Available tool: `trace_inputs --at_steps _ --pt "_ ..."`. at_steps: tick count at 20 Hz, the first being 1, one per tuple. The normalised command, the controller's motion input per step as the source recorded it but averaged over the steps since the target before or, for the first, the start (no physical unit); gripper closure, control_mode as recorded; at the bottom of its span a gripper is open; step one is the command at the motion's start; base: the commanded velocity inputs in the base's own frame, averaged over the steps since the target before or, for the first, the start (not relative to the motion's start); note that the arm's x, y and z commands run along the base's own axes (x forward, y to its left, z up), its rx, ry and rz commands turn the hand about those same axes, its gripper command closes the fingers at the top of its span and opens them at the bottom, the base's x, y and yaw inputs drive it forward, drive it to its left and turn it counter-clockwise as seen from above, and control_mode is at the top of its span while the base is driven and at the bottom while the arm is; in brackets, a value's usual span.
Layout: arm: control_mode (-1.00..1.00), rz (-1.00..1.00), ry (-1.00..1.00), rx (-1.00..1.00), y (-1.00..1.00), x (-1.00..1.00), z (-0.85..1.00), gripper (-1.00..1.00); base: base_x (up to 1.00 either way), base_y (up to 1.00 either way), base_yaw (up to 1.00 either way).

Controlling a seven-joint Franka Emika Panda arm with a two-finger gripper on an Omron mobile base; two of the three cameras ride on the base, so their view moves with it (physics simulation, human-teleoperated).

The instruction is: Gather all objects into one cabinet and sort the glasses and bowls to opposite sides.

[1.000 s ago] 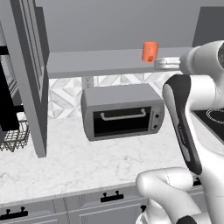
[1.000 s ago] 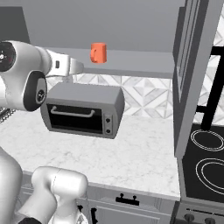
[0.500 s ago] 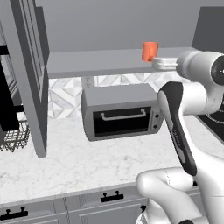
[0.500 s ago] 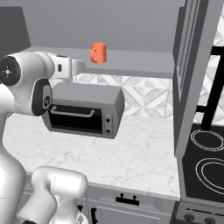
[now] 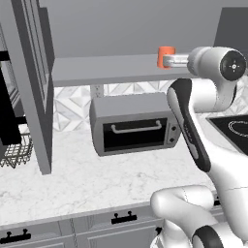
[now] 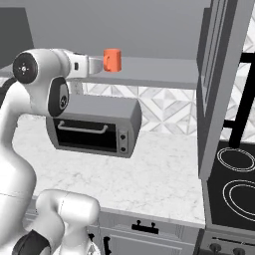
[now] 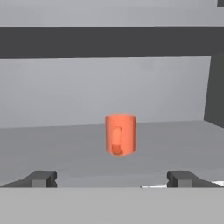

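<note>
Hand view looks straight along the gripper [image 7: 112,179] at an orange mug [image 7: 120,134] standing upright on the grey shelf [image 7: 57,144] of the cabinet [image 5: 43,82], its handle turned toward the camera. The two fingertips [image 7: 41,178] stand wide apart, released and holding nothing, with the mug centred between them but a little way ahead and not touched. The step in hand looks like a reach to grasp this mug. To do it well, the hand should go forward level with the shelf, keeping the mug midway between the fingers, and close only once the body of the mug sits between the pads; the handle faces the hand, so a pinch across the round sides seems safer than one on the handle. From the left base view the mug [image 5: 165,57] is partly covered by the gripper's fingers, so the gap to it is hard to judge. Below the shelf sits a toaster oven [image 5: 133,130] on the counter [image 5: 97,179].
</note>
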Motion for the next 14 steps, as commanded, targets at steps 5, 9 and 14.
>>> trace_inputs --at_steps 5,9,14 --pt "-1.0 0.0 0.0 0.0 -0.21 0.47 -0.06 -1.0 0.0 0.0 0.0" --pt "-1.0 0.0 0.02 0.0 -0.14 0.44 -0.08 -1.0 0.0 0.0 0.0" --pt "-1.0 0.0 0.11 0.0 0.0 0.39 -0.01 -1.0 0.0 0.0 0.0"
